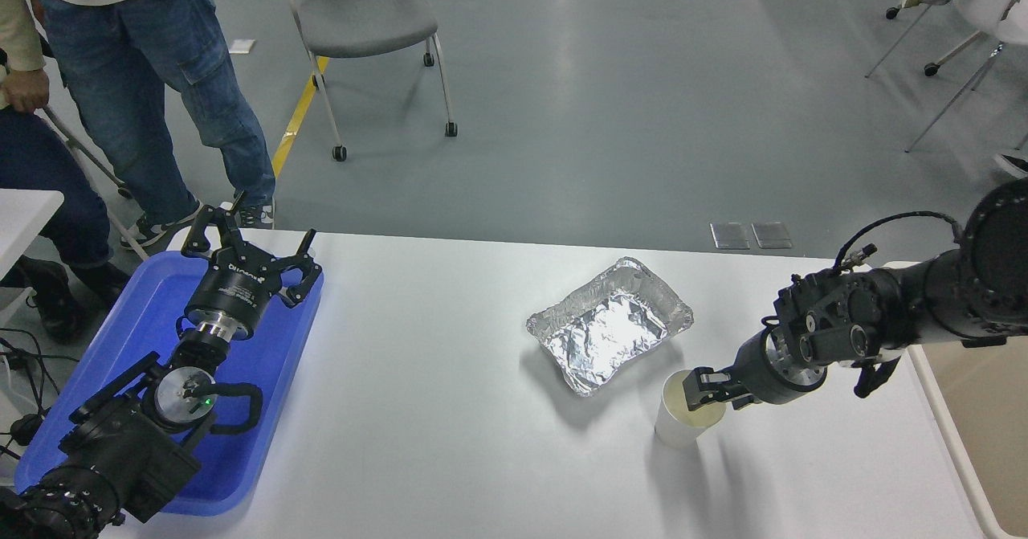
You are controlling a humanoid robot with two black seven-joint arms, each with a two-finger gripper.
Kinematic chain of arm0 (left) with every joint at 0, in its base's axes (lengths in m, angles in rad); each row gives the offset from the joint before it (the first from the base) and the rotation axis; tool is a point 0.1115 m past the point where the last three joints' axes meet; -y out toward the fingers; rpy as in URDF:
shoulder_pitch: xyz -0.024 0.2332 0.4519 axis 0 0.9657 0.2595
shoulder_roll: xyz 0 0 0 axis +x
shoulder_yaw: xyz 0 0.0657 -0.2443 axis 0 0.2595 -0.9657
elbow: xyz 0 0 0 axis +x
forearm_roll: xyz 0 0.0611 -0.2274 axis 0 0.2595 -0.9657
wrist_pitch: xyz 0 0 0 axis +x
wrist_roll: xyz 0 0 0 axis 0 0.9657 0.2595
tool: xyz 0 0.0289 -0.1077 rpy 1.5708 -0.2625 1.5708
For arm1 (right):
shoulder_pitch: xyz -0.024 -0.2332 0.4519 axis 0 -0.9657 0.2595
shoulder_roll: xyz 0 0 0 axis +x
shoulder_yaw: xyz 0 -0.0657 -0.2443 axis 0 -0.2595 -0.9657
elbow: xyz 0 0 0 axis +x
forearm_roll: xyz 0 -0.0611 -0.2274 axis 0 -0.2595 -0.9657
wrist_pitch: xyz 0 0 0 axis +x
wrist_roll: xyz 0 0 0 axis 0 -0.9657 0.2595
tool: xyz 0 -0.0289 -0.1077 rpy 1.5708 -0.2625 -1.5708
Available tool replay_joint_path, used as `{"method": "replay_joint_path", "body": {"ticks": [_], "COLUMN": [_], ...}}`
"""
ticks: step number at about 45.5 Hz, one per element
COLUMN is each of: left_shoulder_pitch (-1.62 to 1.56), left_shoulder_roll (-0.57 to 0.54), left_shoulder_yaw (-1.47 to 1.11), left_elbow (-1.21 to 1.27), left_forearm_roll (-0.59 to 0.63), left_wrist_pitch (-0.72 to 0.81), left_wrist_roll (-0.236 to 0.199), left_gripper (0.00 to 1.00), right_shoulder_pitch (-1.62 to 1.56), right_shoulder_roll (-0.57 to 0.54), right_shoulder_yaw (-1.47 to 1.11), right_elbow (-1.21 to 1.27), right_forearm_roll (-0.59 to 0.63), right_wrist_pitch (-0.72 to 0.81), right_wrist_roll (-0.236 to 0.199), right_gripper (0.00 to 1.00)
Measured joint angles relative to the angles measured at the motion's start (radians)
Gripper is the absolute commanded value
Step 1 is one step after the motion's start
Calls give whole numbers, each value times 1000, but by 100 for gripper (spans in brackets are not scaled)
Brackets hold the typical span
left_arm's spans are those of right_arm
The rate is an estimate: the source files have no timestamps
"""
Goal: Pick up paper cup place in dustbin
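Note:
The paper cup (677, 425) stands upright on the white table (450, 443), just in front of the foil tray. My right gripper (703, 389) comes in from the right and sits low at the cup's right rim, reaching into its mouth; its state is not clear from this angle. The dustbin (994, 422), beige with a pale rim, shows at the right edge beside the table, partly cut off by the picture. My left gripper (249, 242) is parked open over the blue tray at the lower left.
A crinkled silver foil tray (609, 324) lies mid-table, close behind the cup. A blue plastic tray (265, 410) lies under the left arm. People stand at the far left by a small table; a wheeled chair (361, 9) stands on the floor beyond.

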Motion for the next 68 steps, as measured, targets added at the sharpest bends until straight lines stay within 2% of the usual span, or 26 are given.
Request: {"method": "replay_joint_path", "body": {"ticks": [23, 32, 46, 57, 68], "left_shoulder_pitch": [0, 0, 0, 0, 0], "left_shoulder_roll": [0, 0, 0, 0, 0], "left_shoulder_yaw": [0, 0, 0, 0, 0], "left_elbow": [0, 0, 0, 0, 0], "left_forearm_roll": [0, 0, 0, 0, 0], "left_wrist_pitch": [0, 0, 0, 0, 0], "left_wrist_roll": [0, 0, 0, 0, 0], "left_gripper": [100, 100, 100, 100, 100], "right_shoulder_pitch": [7, 64, 264, 460, 641], "right_shoulder_roll": [-18, -51, -166, -241, -269], "right_shoulder_yaw": [18, 20, 8, -29, -79], "right_elbow": [3, 13, 98, 201, 272], "right_forearm_roll": [2, 2, -12, -36, -45], "right_wrist_pitch": [31, 136, 348, 454, 506], "right_wrist_roll": [0, 2, 2, 2, 1], "right_gripper": [0, 0, 0, 0, 0]}}
